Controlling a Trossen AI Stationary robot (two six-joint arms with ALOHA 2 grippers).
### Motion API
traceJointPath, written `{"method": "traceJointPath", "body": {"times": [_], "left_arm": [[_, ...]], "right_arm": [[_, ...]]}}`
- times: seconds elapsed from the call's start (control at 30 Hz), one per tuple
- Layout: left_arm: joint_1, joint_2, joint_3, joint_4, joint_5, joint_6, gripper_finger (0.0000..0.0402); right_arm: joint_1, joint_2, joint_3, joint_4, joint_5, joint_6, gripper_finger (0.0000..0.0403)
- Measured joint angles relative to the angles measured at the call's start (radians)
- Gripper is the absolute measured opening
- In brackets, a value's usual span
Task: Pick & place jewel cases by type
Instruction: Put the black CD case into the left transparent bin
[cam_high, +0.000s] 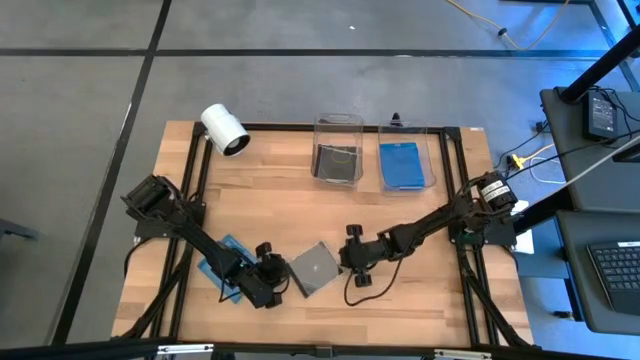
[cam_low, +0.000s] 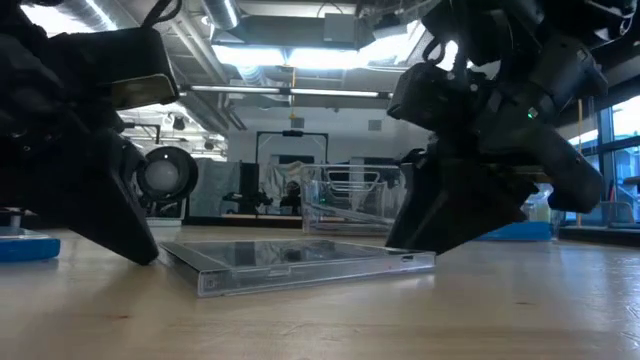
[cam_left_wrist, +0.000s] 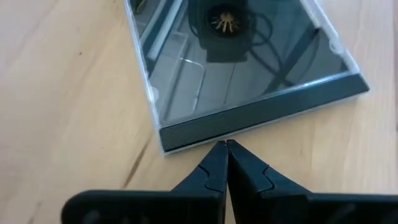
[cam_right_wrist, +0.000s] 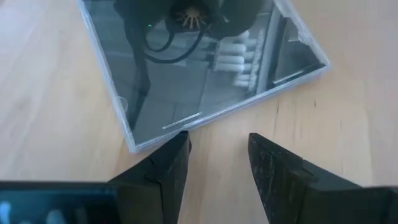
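A dark grey jewel case (cam_high: 313, 268) lies flat on the wooden table near its front edge, also seen in the low view (cam_low: 300, 262). My left gripper (cam_high: 284, 283) is shut, and its fingertips (cam_left_wrist: 224, 147) stand at the case's dark spine edge. My right gripper (cam_high: 340, 268) is open at the case's opposite, clear edge (cam_right_wrist: 217, 112). One of its fingers is at that edge and the other is over bare wood. A translucent blue jewel case (cam_high: 222, 252) lies on the table under my left arm. My left gripper's shut fingertips meet the back half of the case's ribbed dark spine edge (cam_left_wrist: 249, 118), slanting down from the table's left. I cannot tell if they touch or stand just short. My right gripper has one fingertip (cam_right_wrist: 177, 144) at the case's clear edge (cam_right_wrist: 163, 132), near a corner, slanting down from the table's right. I cannot tell if it touches.
Two clear bins stand at the back: one (cam_high: 337, 128) holds dark cases, the other (cam_high: 404, 130) a blue case. A white cylindrical camera (cam_high: 224, 130) lies at the back left. Bare wood lies in front of the case and toward the right front corner.
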Motion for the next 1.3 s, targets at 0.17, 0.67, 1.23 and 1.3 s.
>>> {"method": "traceJointPath", "body": {"times": [0.17,0.67,1.23,1.3], "left_arm": [[0.000,-0.061,-0.001,-0.067,0.043,0.017,0.0009],[0.014,-0.145,0.004,-0.020,-0.029,0.313,0.0016],[0.012,-0.137,0.005,-0.005,0.015,0.165,0.0177],[0.010,-0.137,0.005,0.000,0.047,0.148,0.0191]], "right_arm": [[-0.001,-0.020,0.000,-0.044,0.032,0.004,0.0172],[0.082,-0.162,-0.007,-0.208,0.105,0.226,0.0172],[0.184,-0.038,-0.003,0.032,0.193,0.263,0.0172],[0.191,-0.028,-0.003,0.035,0.213,0.267,0.0172]]}}
